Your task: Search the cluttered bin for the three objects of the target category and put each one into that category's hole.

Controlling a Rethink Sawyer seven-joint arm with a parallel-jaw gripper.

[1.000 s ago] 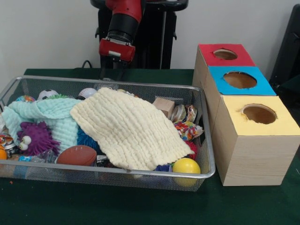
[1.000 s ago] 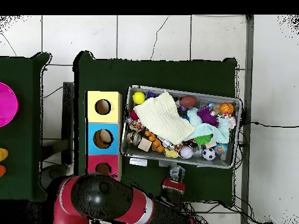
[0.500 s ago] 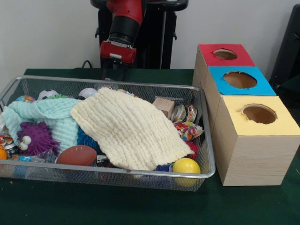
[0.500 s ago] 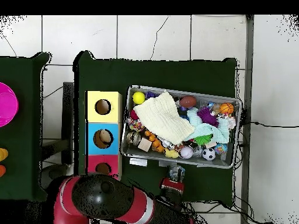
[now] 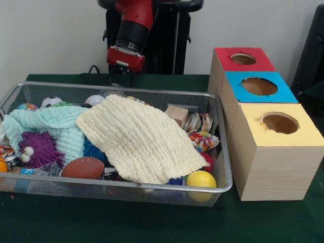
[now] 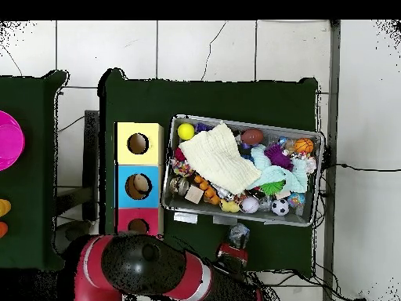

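- Step: search phase, nothing picked. Claw (image 5: 121,76) hangs outside the bin (image 5: 225,167), behind its back rim; it's spread.
- Target category unknown. Toys lie inside the bin, partly under the yellow cloth (image 5: 139,139), below and in front of the claw.
- Next: come over the rim, descend, likely shift the cloth.
- Box (image 5: 273,152) sits beside the bin's end.

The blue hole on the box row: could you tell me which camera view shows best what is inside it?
The overhead view: it looks straight down into the blue hole, where a tan object lies. The front view shows that hole only at a slant, so its inside reads as plain brown with no object distinguishable.
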